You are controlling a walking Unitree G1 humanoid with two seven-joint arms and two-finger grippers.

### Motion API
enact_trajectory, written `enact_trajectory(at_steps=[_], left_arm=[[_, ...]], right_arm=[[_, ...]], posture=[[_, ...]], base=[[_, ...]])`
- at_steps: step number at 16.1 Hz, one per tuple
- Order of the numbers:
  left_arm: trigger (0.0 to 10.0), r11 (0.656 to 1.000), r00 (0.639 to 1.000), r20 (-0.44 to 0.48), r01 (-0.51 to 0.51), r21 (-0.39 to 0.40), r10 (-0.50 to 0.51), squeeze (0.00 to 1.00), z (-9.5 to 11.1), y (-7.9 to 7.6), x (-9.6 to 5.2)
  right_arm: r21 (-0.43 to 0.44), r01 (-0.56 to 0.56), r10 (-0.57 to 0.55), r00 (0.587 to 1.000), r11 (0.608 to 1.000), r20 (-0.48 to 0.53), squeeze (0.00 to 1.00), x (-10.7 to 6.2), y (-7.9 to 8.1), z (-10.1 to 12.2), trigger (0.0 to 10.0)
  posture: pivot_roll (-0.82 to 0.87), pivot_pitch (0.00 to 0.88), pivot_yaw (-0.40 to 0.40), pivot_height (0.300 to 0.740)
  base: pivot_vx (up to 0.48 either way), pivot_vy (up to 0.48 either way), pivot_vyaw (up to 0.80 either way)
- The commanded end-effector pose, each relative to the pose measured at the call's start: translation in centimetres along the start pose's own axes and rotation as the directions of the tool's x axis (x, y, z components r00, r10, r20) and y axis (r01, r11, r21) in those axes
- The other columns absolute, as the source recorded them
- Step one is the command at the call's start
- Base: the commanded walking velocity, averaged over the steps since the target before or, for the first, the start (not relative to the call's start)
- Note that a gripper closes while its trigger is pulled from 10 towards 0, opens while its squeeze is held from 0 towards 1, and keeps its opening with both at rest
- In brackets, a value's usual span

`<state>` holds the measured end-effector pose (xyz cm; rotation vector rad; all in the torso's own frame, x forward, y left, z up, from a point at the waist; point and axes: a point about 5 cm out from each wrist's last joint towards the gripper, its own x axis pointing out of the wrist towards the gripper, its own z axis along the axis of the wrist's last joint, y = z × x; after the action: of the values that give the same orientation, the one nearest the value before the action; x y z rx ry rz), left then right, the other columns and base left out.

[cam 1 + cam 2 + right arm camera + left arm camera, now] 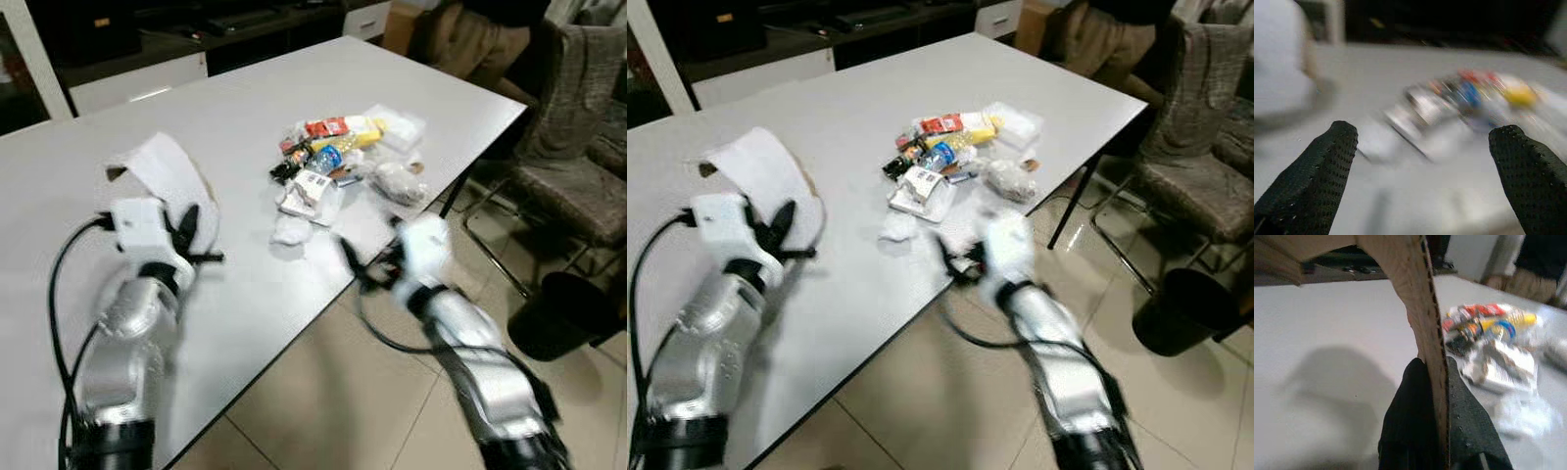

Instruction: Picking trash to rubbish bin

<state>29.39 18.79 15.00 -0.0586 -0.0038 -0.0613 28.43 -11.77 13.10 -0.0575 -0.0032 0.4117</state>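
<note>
Left eye view: the left gripper [192,238] pinched a curled strip of white cardboard [162,181] above the white table [235,108]; the trash pile [343,162] lay ahead and to its right. The right gripper [364,266] hung blurred at the table edge, just short of the pile. A black rubbish bin [563,313] stood on the floor, well off to its right.

Left wrist view: both fingers [1410,421] pressed against the cardboard's corrugated edge [1432,347].

Right wrist view: the fingers [1317,171] were spread wide, with wrappers, cartons and a yellow packet [1520,94] ahead of them.

Judged step: bringing the right gripper over to take the cardboard from the left; next, close on the cardboard, then carry it to the bin.
</note>
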Motion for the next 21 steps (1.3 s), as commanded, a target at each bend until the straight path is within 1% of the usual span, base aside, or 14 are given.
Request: enact_trajectory(at_steps=[1,2,3,4,5,6,10,12,15,18,21], left_arm=[[10.0,0.998,0.998,0.028,0.060,0.028,-0.060,0.00,0.7,-1.6,-0.3],[10.0,0.995,0.995,0.048,0.085,0.050,-0.087,0.00,1.0,-2.1,-0.5],[10.0,0.987,0.991,0.071,0.105,0.118,-0.114,0.00,1.3,-2.6,-0.8],[10.0,0.985,0.990,0.079,0.105,0.137,-0.116,0.00,1.3,-2.7,-0.9],[10.0,0.986,0.991,0.087,0.088,0.139,-0.100,0.00,1.2,-2.8,-1.1],[10.0,0.983,0.990,0.097,0.086,0.165,-0.103,0.00,1.0,-3.1,-1.4],[10.0,0.967,0.983,0.112,0.119,0.225,-0.147,0.00,1.0,-4.1,-1.4],[10.0,0.965,0.979,0.116,0.138,0.224,-0.167,0.00,1.1,-4.3,-1.4],[10.0,0.960,0.976,0.121,0.149,0.235,-0.181,0.00,1.1,-4.6,-1.4],[10.0,0.964,0.978,0.125,0.136,0.230,-0.167,0.00,1.0,-4.5,-1.3],[10.0,0.963,0.978,0.124,0.137,0.234,-0.169,0.00,0.9,-4.6,-1.3]], right_arm=[[-0.015,0.092,-0.092,0.996,0.996,0.015,0.00,-0.7,-1.3,0.3,10.0],[-0.019,0.127,-0.127,0.992,0.992,0.019,0.00,-1.1,-1.6,0.2,10.0],[-0.017,0.153,-0.153,0.988,0.988,0.019,0.00,-1.4,-1.7,0.0,10.0],[-0.016,0.159,-0.159,0.987,0.987,0.016,0.00,-1.5,-1.7,-0.1,10.0],[-0.016,0.171,-0.171,0.985,0.985,0.006,0.00,-1.9,-1.6,-0.5,10.0],[0.001,0.196,-0.196,0.981,0.981,-0.011,0.00,-2.3,-1.6,-1.0,10.0],[-0.003,0.194,-0.194,0.981,0.981,-0.011,0.00,-2.3,-1.4,-1.1,10.0],[0.006,0.200,-0.200,0.980,0.980,0.001,0.00,-2.3,-1.6,-0.9,10.0],[-0.025,0.172,-0.172,0.985,0.985,-0.001,0.00,-2.3,-1.5,-1.0,10.0],[-0.031,0.167,-0.167,0.986,0.986,0.004,0.00,-2.3,-1.5,-0.9,10.0],[-0.042,0.135,-0.135,0.991,0.990,-0.002,0.00,-2.3,-1.1,-0.9,10.0]], posture=[[-0.06,0.000,-0.047,0.740],[-0.07,0.000,-0.042,0.740],[-0.07,0.000,-0.036,0.740],[-0.08,0.000,-0.035,0.740],[-0.08,0.000,-0.034,0.740],[-0.08,0.000,-0.038,0.740],[-0.08,0.000,-0.041,0.740],[-0.08,0.000,-0.043,0.740],[-0.08,0.000,-0.045,0.740],[-0.08,0.000,-0.050,0.740],[-0.08,0.000,-0.059,0.740]], base=[[0.000,0.000,0.00],[0.000,0.000,0.00],[0.000,0.000,0.00],[0.000,0.000,0.00],[0.000,0.000,0.00],[0.000,0.000,0.00],[0.000,0.000,0.00],[0.127,0.000,0.00],[0.331,0.000,0.00],[0.385,0.000,0.00],[0.398,0.000,0.54]])
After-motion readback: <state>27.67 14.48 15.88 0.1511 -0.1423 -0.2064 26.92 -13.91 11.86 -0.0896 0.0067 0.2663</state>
